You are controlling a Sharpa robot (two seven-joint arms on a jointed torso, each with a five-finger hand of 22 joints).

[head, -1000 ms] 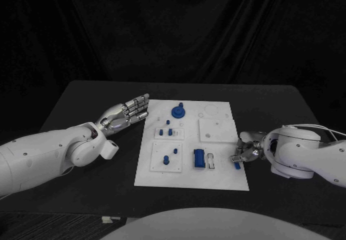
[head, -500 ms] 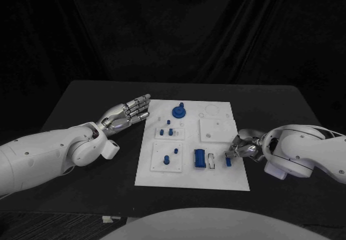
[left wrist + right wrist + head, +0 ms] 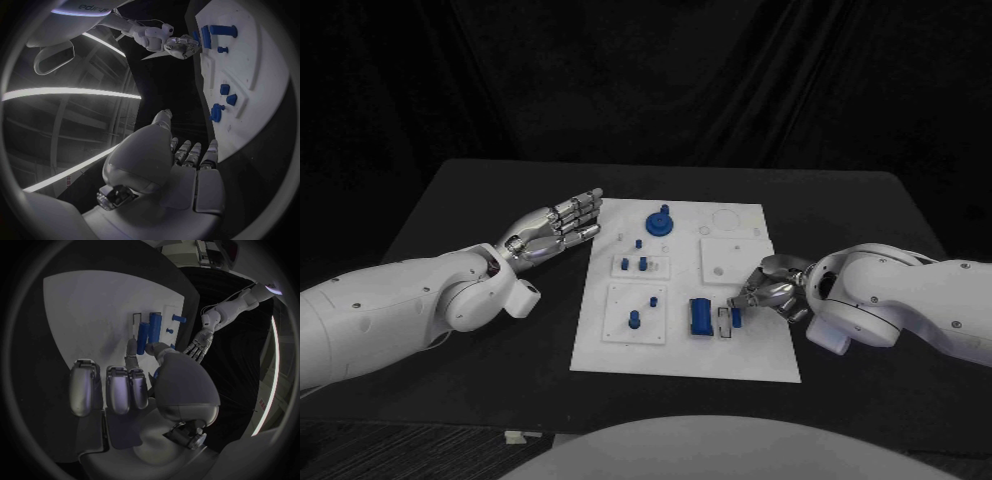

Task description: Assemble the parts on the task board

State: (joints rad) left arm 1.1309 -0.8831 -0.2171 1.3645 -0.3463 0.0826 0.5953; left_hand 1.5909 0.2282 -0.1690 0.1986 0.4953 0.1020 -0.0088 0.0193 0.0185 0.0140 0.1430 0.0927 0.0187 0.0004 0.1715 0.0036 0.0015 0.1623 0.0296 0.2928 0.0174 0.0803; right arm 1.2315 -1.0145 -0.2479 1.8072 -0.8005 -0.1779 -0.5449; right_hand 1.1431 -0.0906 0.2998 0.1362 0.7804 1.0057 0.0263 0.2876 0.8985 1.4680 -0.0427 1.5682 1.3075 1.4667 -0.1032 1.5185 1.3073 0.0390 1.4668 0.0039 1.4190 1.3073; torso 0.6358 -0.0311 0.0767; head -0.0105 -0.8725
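Nearest, the right hand point(image 3: 764, 296) sits over the right edge of the task board point(image 3: 687, 355), fingers curled around a small blue part point(image 3: 736, 315) held just beside the upright blue block point(image 3: 698, 316). Further left, two blue pegs point(image 3: 633, 320) stand in a square plate. Beyond, the left hand point(image 3: 554, 229) hovers above the worktop point(image 3: 473, 200) just off the board's left edge, fingers extended and holding nothing. Farthest, a blue knob point(image 3: 658, 219) stands near the board's far edge.
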